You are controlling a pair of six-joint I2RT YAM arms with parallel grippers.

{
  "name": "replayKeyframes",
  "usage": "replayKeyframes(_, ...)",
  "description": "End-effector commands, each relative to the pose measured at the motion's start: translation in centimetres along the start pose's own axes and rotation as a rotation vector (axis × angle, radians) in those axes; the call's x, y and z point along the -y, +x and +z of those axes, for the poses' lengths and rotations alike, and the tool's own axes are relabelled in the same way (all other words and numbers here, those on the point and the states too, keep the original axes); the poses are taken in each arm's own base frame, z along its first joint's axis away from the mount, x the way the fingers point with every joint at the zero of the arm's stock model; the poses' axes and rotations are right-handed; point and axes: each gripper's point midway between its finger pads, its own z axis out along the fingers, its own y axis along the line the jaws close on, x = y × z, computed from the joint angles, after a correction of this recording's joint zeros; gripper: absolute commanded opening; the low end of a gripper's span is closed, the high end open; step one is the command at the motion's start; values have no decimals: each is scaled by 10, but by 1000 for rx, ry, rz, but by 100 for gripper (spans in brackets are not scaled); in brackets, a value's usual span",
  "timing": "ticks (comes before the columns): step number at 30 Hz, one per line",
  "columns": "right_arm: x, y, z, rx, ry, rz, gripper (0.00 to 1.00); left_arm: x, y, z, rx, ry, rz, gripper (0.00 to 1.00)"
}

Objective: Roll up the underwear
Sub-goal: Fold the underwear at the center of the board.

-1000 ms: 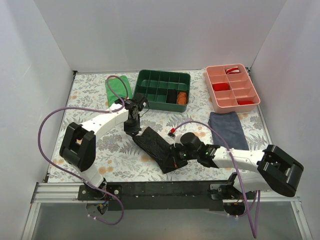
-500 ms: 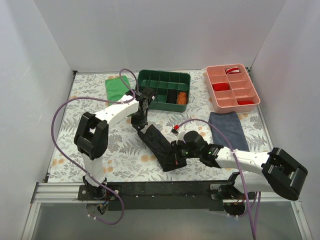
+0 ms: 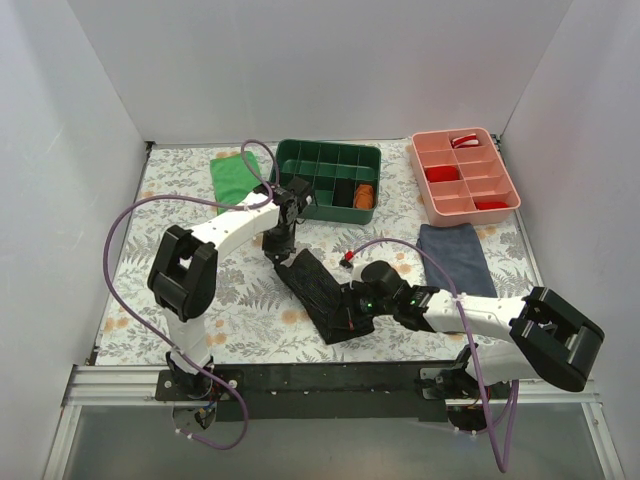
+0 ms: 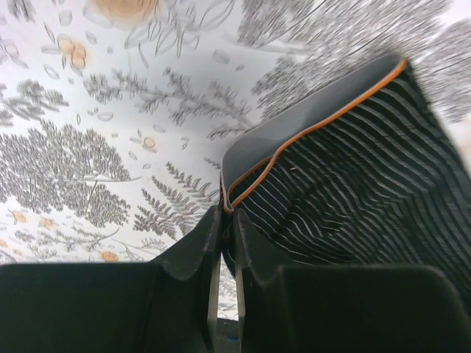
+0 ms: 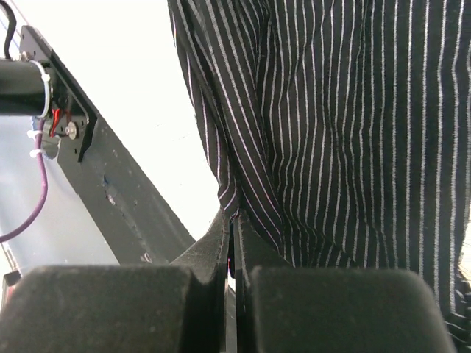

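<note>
The left pincer [image 3: 278, 250], clamped on the underwear [image 3: 325, 295], has shifted forward. The right pincer [image 3: 352, 318] clamps its near end. The cloth lies stretched, not yet rolled.

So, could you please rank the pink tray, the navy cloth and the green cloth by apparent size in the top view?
1. pink tray, largest
2. navy cloth
3. green cloth, smallest
</note>
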Motion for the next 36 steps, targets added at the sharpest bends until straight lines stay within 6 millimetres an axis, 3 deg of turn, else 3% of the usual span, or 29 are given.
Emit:
replayKeyframes(1, -1, -11, -1, 21, 27, 24, 1, 14, -49, -27, 140, 48, -5, 0)
replayKeyframes(10, 14, -4, 2, 37, 77, 76, 1, 28, -59, -10, 82, 10, 63, 0)
replayKeyframes(16, 32, 0, -1, 83, 142, 144, 1, 45, -68, -15, 113, 12, 89, 0)
replayKeyframes(29, 33, 5, 0, 88, 120, 197, 1, 96, -85, -25, 183, 136, 88, 0)
replayKeyframes(36, 35, 11, 0, 92, 117, 247, 1, 111, -83, -17, 189, 150, 99, 0)
